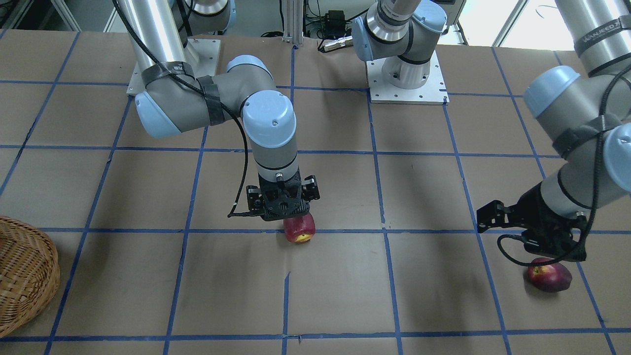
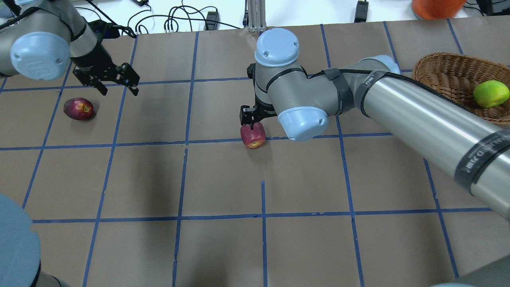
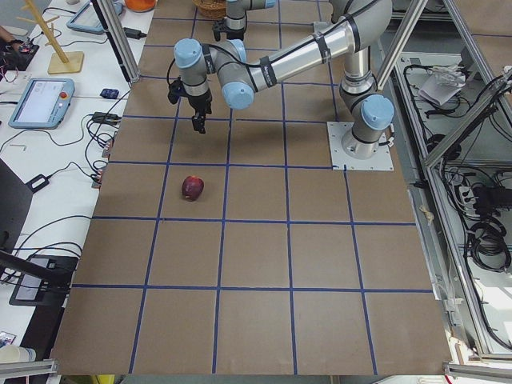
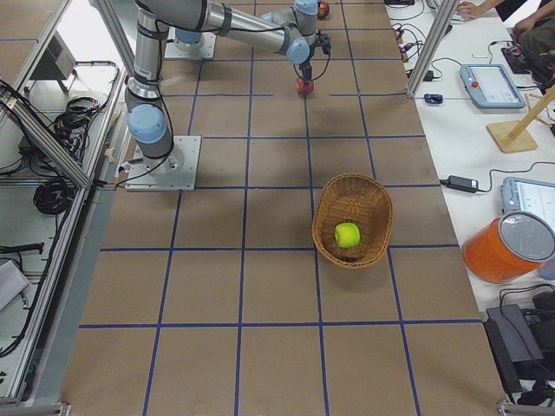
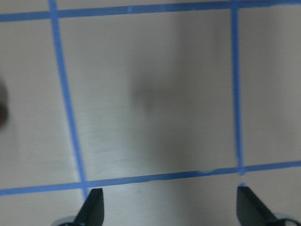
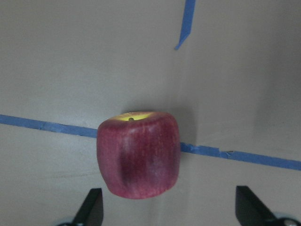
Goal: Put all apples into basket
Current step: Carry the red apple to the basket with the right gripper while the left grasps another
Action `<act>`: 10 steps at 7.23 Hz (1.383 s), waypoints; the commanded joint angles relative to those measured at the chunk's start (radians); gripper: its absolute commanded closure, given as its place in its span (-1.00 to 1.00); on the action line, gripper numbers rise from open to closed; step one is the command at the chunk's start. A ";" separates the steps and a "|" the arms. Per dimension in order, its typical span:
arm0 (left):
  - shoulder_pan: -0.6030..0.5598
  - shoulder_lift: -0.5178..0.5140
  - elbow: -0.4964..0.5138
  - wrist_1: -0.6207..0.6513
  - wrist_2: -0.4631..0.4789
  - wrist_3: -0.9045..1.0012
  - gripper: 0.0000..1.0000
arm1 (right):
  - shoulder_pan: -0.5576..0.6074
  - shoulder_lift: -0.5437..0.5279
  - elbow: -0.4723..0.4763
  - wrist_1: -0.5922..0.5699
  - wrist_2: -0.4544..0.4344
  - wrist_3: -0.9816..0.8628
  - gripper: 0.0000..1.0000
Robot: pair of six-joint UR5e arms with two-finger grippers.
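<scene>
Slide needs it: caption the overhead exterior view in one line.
Open right gripper over central red apple, open left gripper near left-hand red apple, green apple in basket.

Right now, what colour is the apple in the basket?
The apple is bright yellow-green, clearest in the exterior right view.

Brown paper covers the table (image 2: 223, 179), with blue tape lines (image 2: 263, 215) making a grid. In the exterior right view, an orange tub (image 4: 507, 247) stands at 3 o'clock, a wooden stand (image 4: 519, 121) at 2 o'clock.
</scene>
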 commanded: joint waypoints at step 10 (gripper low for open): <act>0.217 -0.226 0.058 0.208 -0.005 1.023 -1.00 | -0.335 -0.109 -0.091 0.158 -0.057 -0.413 0.91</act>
